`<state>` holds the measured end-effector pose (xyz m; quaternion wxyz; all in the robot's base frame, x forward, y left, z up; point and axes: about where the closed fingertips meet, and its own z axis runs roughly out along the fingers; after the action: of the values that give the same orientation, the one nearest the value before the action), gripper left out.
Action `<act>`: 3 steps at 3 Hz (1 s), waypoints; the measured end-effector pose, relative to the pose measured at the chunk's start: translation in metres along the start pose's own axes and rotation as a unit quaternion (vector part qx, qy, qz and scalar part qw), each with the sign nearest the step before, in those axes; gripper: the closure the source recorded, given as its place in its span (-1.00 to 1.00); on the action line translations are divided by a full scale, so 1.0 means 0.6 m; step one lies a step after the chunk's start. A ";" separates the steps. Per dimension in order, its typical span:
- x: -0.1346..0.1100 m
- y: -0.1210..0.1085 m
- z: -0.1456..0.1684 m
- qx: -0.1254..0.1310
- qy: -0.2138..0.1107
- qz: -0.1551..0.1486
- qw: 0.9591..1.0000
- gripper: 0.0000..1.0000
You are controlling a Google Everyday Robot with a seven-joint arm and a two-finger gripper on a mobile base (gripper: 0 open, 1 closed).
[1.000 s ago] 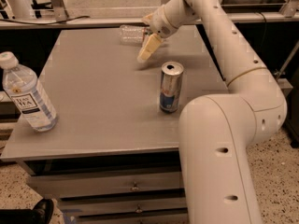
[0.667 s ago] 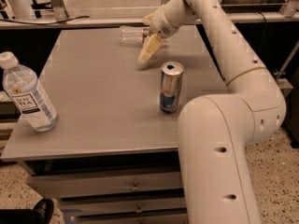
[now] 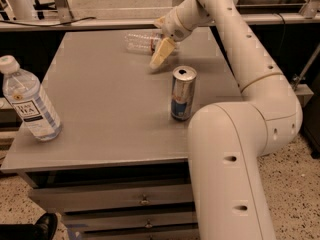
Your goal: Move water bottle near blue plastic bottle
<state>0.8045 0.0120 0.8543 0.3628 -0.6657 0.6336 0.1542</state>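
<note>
The water bottle [image 3: 140,40], small, clear and ribbed, lies on its side at the far middle of the grey table [image 3: 110,109]. My gripper [image 3: 160,43] is at the bottle's right end, low over the table and reaching in from the right. The blue plastic bottle [image 3: 29,101], larger, with a white cap and a white label, stands upright near the table's front left corner, far from the water bottle.
A silver-and-blue drink can [image 3: 182,93] stands upright right of the table's middle, between the gripper and my arm's lower link [image 3: 230,174]. Drawers sit under the table's front edge. A rail and stands run behind the table.
</note>
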 end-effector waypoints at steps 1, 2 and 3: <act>0.031 -0.010 -0.001 0.006 0.012 0.034 0.999 -1.00; 0.059 -0.009 0.000 0.002 0.021 0.075 0.997 -0.63; 0.068 -0.008 -0.006 0.001 0.022 0.097 0.995 -0.17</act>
<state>0.8144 -0.0207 0.8312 0.3329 -0.6037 0.7032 0.1737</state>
